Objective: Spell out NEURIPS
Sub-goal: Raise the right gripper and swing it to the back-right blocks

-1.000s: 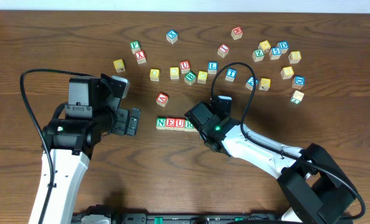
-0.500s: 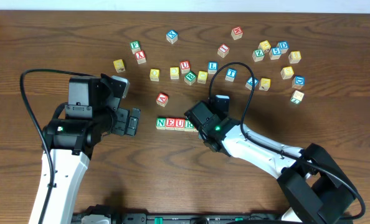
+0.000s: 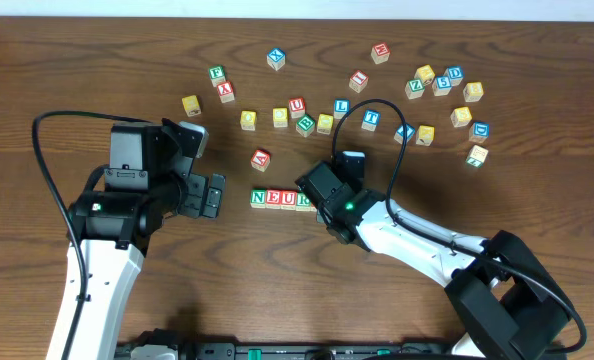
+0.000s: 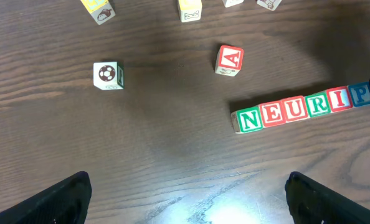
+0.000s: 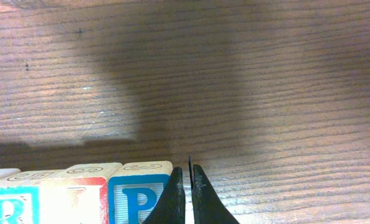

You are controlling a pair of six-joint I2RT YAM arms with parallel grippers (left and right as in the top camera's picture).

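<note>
Dark wood tabletop [image 3: 277, 290], bare in front of the NEURIP row [image 4: 300, 109]. Right end effector [image 5: 185, 186] is lowered and clenched on nothing, just beside the P cube [image 5: 138, 196]. Left end effector [image 4: 188, 199] is released and hovers well apart from the row.

My left arm [image 3: 102, 262] rises from the near left and bends at the wrist. My left gripper [image 3: 213, 195] points toward my right side with its jaws spread wide, and its dark fingers [image 4: 63, 199] sit at opposite corners of the wrist view. My right arm [image 3: 427, 245] stretches in diagonally from the near right, and my right gripper [image 5: 189, 190] points down, jaws pressed together on nothing.
</note>
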